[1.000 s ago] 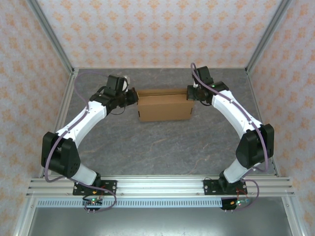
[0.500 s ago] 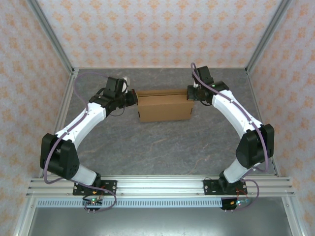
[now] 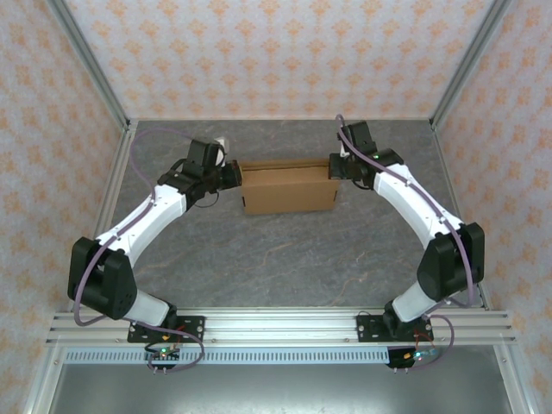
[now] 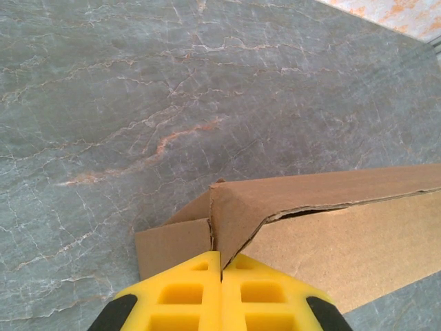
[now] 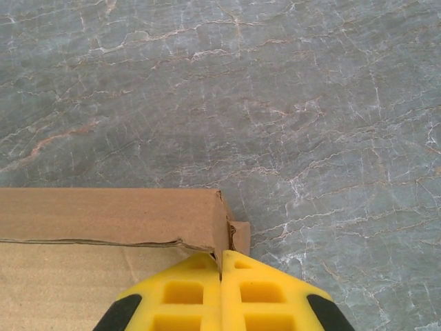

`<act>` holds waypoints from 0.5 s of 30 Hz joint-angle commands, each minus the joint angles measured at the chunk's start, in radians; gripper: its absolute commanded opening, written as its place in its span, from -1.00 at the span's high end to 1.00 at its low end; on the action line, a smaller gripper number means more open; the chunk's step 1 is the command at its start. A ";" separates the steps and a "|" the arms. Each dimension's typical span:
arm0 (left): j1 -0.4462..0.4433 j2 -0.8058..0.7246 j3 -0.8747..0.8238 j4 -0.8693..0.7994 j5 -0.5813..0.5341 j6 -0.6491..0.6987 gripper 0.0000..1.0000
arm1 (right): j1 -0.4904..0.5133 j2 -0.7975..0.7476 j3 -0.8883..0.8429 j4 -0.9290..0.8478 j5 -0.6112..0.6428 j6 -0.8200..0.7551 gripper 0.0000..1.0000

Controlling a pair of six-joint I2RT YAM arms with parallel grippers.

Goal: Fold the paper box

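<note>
Closing stage, by the look of it: the paper box (image 3: 289, 190) is sat far-middle on the table (image 3: 285, 259), mostly formed. It's pinned at its ends by the left gripper (image 4: 220, 258) and right gripper (image 5: 220, 256), both shut on its thin walls. The loose flap (image 4: 172, 245) probably needs tucking in next, gently.

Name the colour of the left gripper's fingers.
Bright yellow. The left gripper's fingers show best in the left wrist view, by the paper box.
</note>
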 commanded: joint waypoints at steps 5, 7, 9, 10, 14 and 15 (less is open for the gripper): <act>-0.029 -0.014 -0.065 -0.030 -0.087 0.051 1.00 | 0.007 -0.053 -0.140 0.055 0.034 -0.012 1.00; -0.030 -0.013 -0.075 -0.019 -0.088 0.051 1.00 | 0.007 -0.059 -0.160 0.079 0.037 -0.013 0.99; -0.031 -0.013 -0.078 -0.014 -0.093 0.053 1.00 | 0.007 -0.062 -0.172 0.102 0.032 -0.009 1.00; -0.033 -0.014 -0.080 -0.012 -0.095 0.054 1.00 | 0.008 -0.063 -0.177 0.112 0.030 -0.009 1.00; -0.040 -0.025 -0.102 0.015 -0.105 0.071 1.00 | 0.009 -0.070 -0.200 0.146 0.033 -0.015 1.00; -0.041 -0.026 -0.104 0.019 -0.106 0.071 1.00 | 0.009 -0.072 -0.208 0.160 0.034 -0.015 0.99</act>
